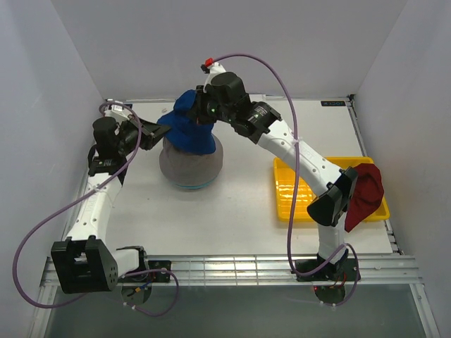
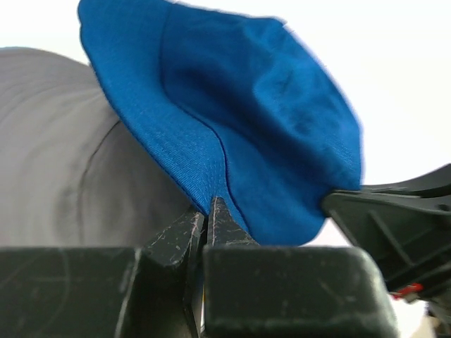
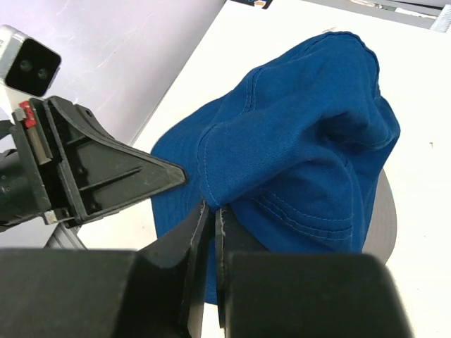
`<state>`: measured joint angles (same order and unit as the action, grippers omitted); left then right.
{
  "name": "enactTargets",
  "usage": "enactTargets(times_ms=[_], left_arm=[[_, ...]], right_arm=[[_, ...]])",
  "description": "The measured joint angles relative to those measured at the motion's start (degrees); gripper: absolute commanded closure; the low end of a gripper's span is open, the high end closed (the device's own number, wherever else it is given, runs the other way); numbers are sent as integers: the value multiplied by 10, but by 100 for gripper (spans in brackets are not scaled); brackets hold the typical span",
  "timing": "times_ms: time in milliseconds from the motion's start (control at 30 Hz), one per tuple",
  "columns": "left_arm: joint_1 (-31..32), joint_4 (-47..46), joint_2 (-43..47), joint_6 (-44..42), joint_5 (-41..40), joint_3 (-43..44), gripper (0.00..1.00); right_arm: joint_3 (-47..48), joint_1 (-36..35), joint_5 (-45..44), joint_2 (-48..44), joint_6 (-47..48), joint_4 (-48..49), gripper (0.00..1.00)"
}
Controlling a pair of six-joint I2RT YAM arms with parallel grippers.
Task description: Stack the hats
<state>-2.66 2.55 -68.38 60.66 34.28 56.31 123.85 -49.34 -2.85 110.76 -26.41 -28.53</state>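
- You have a flat white table (image 1: 239,204) carrying everything.
- Far left of centre: teal fabric bucket hat (image 1: 192,187), only its rim showing beneath a grey fabric hat (image 1: 189,166).
- Right side: yellow slatted plastic tray (image 1: 292,191).

Hat stack (image 1: 184,134) left of tray (image 1: 292,186), lone hat (image 1: 366,190) right
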Motion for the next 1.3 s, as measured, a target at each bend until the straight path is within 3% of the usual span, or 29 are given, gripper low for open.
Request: enactTargets(times_ms=[400,833,1300], left_arm=[[0,80,58,-98,-41,-31,88],[0,111,97,-137,-79,-73,87],[0,127,113,-152,-114,-115,87]], right_arm=[[0,-21,4,11,22,-10,92],[0,-31,20,24,36,-19,92],[0,-32,24,31,46,-31,65]])
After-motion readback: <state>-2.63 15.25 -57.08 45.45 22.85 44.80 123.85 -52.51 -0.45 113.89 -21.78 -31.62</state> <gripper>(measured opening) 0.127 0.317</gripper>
